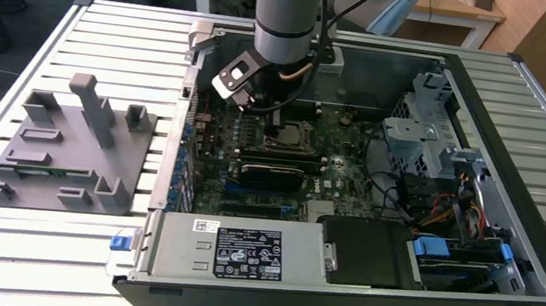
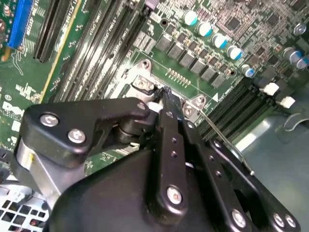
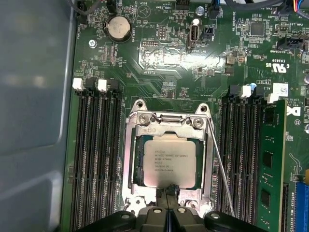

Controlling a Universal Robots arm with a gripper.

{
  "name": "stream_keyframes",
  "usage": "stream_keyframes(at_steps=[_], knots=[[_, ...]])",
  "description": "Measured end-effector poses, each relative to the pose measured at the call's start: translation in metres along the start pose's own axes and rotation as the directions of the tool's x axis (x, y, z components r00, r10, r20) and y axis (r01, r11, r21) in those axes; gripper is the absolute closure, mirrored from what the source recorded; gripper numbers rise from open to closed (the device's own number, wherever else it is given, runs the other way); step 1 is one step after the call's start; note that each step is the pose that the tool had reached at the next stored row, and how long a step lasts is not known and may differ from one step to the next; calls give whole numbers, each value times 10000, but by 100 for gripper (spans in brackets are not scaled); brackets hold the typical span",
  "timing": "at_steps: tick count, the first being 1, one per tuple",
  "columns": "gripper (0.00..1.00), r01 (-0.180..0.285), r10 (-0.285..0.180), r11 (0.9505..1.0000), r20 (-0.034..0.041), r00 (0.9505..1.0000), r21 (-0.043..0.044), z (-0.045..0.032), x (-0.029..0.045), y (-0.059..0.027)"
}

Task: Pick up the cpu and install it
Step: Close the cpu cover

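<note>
**Exterior view.** The black open-topped computer case (image 1: pixel 526 97) lies on the slatted metal table (image 1: pixel 112 27). The arm reaches down into it, over the green motherboard (image 1: pixel 353 177). The black two-fingered gripper (image 1: pixel 279 123) hangs at the centre of the board. The cpu (image 1: pixel 296 134), a small flat square chip with a silver-grey metal top, lies seated in its socket just at the three o'clock side of the fingertips. A grey moulded plastic fixture (image 1: pixel 57 151) stands on the table at nine o'clock of the case, toward the exterior view's left and well apart from the gripper. A silver power supply box (image 1: pixel 231 249) sits at six o'clock of the socket.

**First wrist view.** The cpu (image 3: pixel 166 162) rests flat inside the silver metal socket frame (image 3: pixel 166 120), between two banks of black memory slots. The gripper (image 3: pixel 171 189) has its fingers drawn together with no gap, and nothing is clasped between them. Their tips overlap the chip's nearest edge; contact cannot be confirmed. A thin green memory stick (image 3: pixel 271 169) stands in the outermost slot of the right-hand bank.

**Second wrist view.** The gripper (image 2: pixel 161 101) points at the socket frame (image 2: pixel 142 84), with its linkages folded in.
</note>
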State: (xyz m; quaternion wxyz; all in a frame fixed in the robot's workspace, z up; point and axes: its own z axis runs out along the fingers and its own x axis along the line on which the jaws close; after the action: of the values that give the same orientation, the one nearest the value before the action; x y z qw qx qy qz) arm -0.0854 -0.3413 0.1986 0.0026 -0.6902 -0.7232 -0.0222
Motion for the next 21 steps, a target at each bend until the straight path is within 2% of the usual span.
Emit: stream_keyframes(at_steps=[5, 16, 21], knots=[[89, -1, 1, 10000, -11, 10000, -9, -7, 2, 2], [89, 1, -1, 10000, -7, 10000, -5, -103, 4, 5], [89, -1, 1, 10000, -10, 10000, 16, -102, -10, 53]])
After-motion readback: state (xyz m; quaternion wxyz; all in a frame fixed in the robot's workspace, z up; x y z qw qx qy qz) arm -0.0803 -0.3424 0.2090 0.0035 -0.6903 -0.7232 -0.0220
